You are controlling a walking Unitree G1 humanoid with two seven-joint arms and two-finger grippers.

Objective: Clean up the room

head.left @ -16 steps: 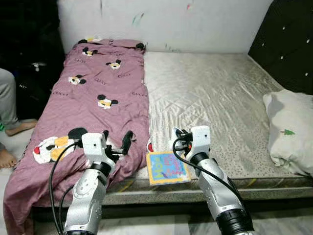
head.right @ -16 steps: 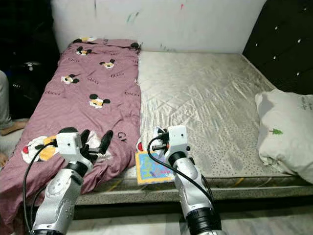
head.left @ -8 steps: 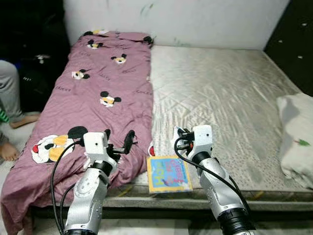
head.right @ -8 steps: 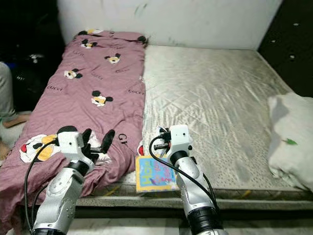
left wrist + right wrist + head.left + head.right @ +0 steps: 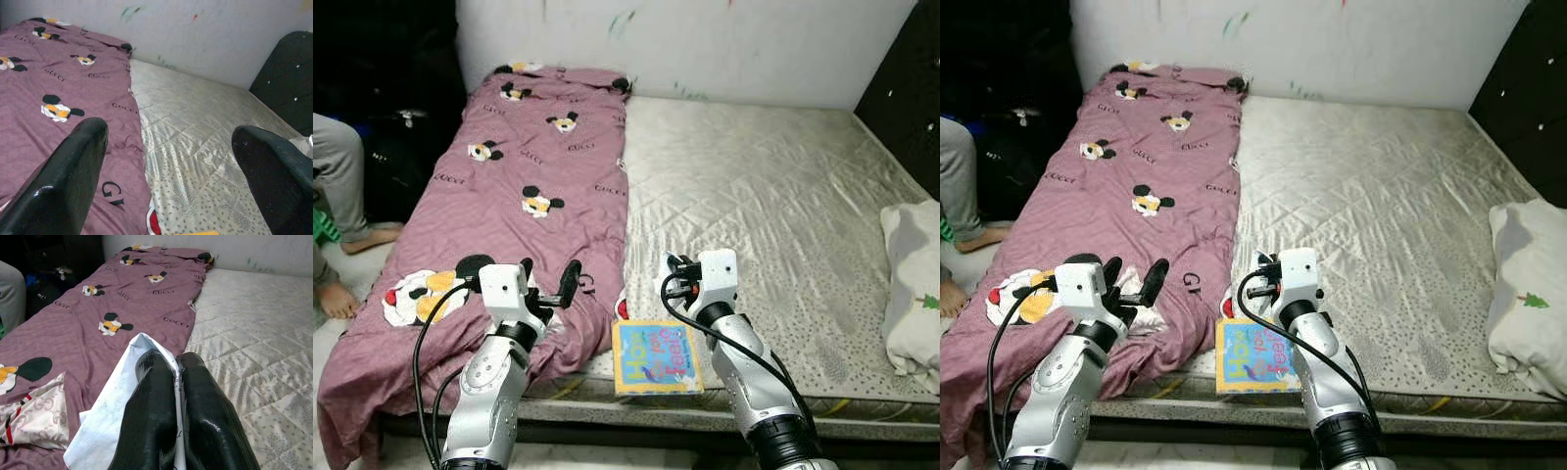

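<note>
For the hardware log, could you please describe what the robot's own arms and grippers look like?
Both arms are silver metal with black joint rings. The left gripper and right gripper each carry a boxy white wrist housing, glossy black rounded fingers, and a looping black cable down the forearm.

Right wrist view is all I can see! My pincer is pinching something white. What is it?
Observer: From the head camera, a colourful picture book sits at the bed's near edge, right by your right pincer. The white bit is probably a loose sheet of paper.
Operator: What's my other arm doing?
Observer: The left pincer is open, over the purple cartoon blanket.
Operator: Anything else on the bed?
Observer: A white pillow at the right edge of the mattress.
</note>
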